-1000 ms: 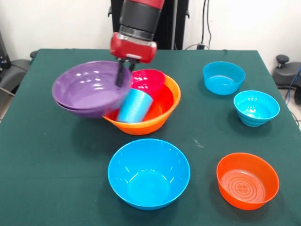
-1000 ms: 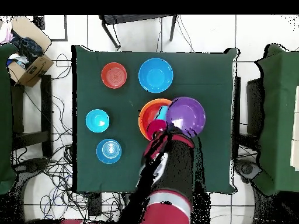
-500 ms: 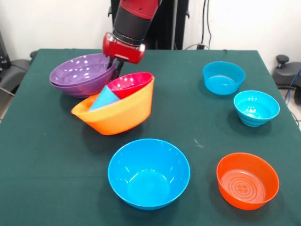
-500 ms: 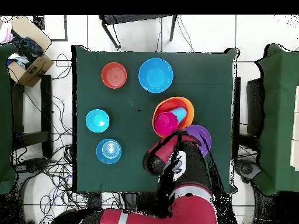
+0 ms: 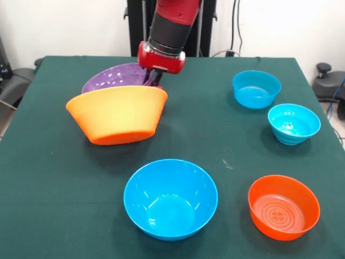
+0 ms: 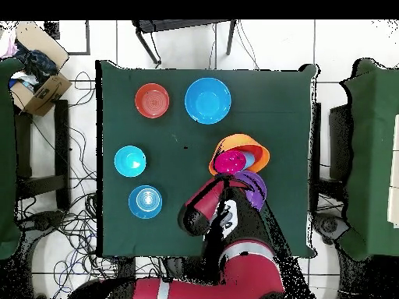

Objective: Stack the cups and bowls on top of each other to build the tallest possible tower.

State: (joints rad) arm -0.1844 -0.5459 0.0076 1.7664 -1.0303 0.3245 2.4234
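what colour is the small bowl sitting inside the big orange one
Magenta: the small bowl sits in the orange bowl, seen best in the overhead view.

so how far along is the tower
Partway along. Done: the orange bowl holds a magenta bowl and a light blue cup, but it sits tilted in both views. In hand: the gripper is down at the purple bowls behind it; its grip is unclear. Left: the large blue bowl, red-orange bowl and two cyan bowls stand apart, unstacked.

Open table (image 5: 54, 178) left of the large blue bowl (image 5: 171, 198)
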